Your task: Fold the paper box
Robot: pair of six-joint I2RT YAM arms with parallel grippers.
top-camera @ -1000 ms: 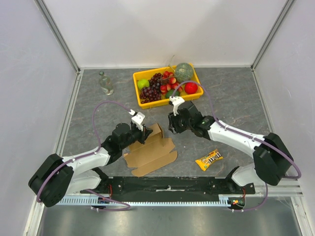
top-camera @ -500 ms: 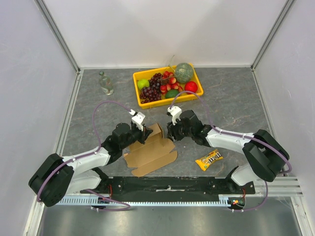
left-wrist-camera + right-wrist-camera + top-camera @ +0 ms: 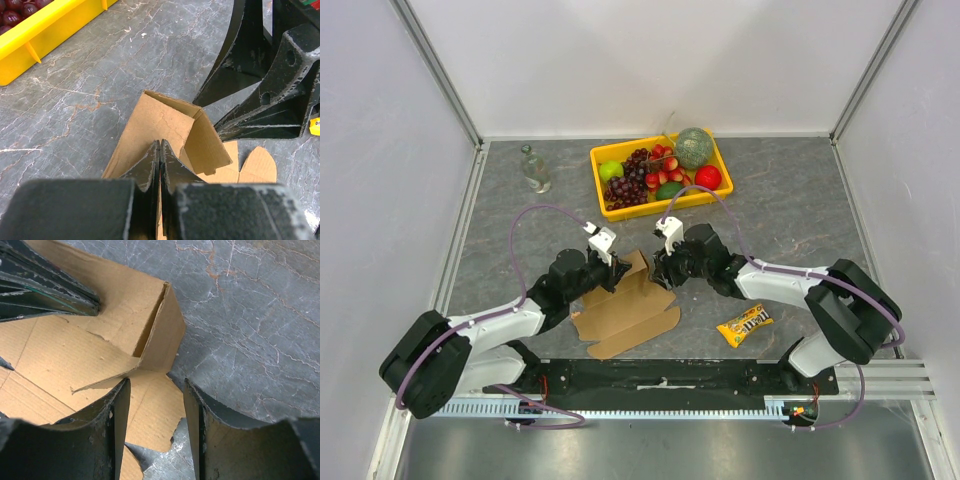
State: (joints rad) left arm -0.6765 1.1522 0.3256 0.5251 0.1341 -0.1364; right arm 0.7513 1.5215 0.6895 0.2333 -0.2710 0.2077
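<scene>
Two claws meet over one box. The left claw [image 3: 159, 150] is pressed tight together, pinching the lower edge of a raised flap of the box [image 3: 625, 318], though the wrist view does not show how much card sits between its fingers. The right claw [image 3: 155, 405] is spread, one finger on each side of a flap corner, and touches nothing that I can make out. The box lies half open on the table [image 3: 790, 200], right under both claws, and the arms hide part of it. Beyond the claws sits one yellow tray [image 3: 596, 175] of fruit. One candy packet [image 3: 744, 324] lies near the right claw's outer side. One bottle [image 3: 534, 168] stands well beyond the left claw.
</scene>
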